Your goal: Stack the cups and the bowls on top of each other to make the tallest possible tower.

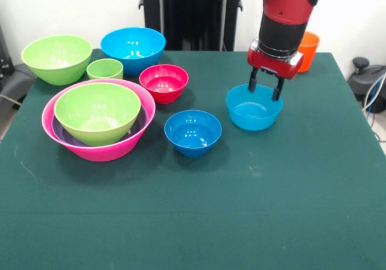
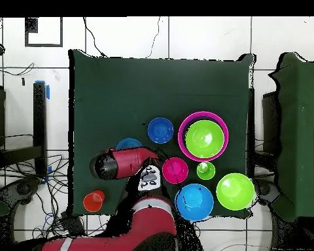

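Observation:
My gripper [image 1: 265,91] is open, with its fingertips low over the far rim of the teal bowl [image 1: 253,110]; I cannot tell if they touch it. The huge pink bowl [image 1: 99,152] holds the purple bowl [image 1: 60,129], and a lime-green bowl [image 1: 96,110] sits inside that. The second lime-green bowl [image 1: 57,58], the large blue bowl [image 1: 132,47], the lime-green cup [image 1: 105,69], the small red bowl [image 1: 163,82] and the small blue bowl [image 1: 193,131] stand alone. The orange cup [image 1: 309,50] is partly behind the arm. In the overhead view the arm [image 2: 120,162] hides the gripper and part of the teal bowl [image 2: 128,143].
The green table [image 1: 241,222] has open cloth along the camera side and at the right. The orange cup [image 2: 93,200] stands near the table corner beside the robot's base. Cables and a black object lie beyond the right table edge [image 1: 362,65].

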`<state>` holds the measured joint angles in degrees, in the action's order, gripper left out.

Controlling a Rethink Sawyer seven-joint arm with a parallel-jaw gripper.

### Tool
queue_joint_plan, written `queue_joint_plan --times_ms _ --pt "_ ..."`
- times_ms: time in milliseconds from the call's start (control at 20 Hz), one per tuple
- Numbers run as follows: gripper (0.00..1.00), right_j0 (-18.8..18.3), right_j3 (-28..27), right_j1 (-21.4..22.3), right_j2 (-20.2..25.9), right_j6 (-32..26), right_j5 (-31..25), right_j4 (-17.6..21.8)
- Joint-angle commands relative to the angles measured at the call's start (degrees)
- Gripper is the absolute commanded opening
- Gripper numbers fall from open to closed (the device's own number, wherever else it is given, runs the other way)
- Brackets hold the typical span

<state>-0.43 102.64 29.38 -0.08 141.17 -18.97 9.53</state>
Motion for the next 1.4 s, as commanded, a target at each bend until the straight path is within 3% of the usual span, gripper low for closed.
queue_joint_plan --times_ms 50,450,700,1400 --pt "1.00 -1.3 1.7 2.7 5.4 -0.8 -7.9 -0.8" --pt "1.00 -1.9 2.6 3.1 6.0 -0.3 -6.9 -0.3" --pt "1.00 -0.9 0.4 -1.0 5.4 1.9 -2.6 -0.1" --pt "1.00 -0.6 -0.7 -3.5 6.1 4.2 1.2 -1.6"
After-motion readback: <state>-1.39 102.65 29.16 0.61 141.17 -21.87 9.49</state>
